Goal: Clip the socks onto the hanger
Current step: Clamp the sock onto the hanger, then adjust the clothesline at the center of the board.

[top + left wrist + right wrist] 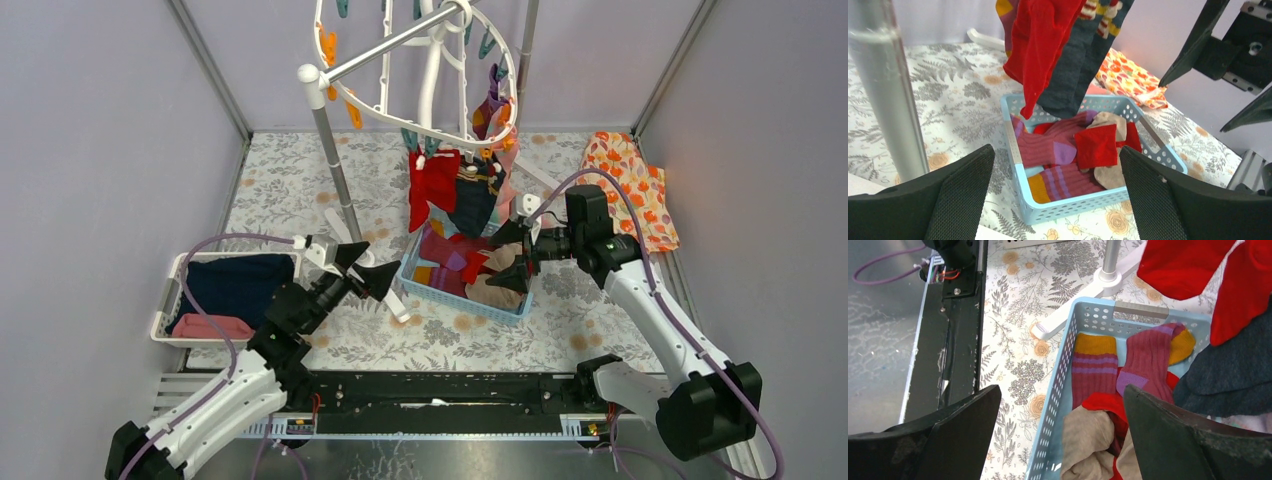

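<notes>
Presently the left gripper (pixel 372 267) gapes wide and empty at nine o'clock of the basket (pixel 452 303) of socks (pixel 447 262); the right gripper (pixel 513 256) likewise at three.

socks (pixel 470 275): red, maroon, beige heap in blue basket (pixel 455 303) | hanger (pixel 432 80): white, above, red and navy socks clipped
</notes>
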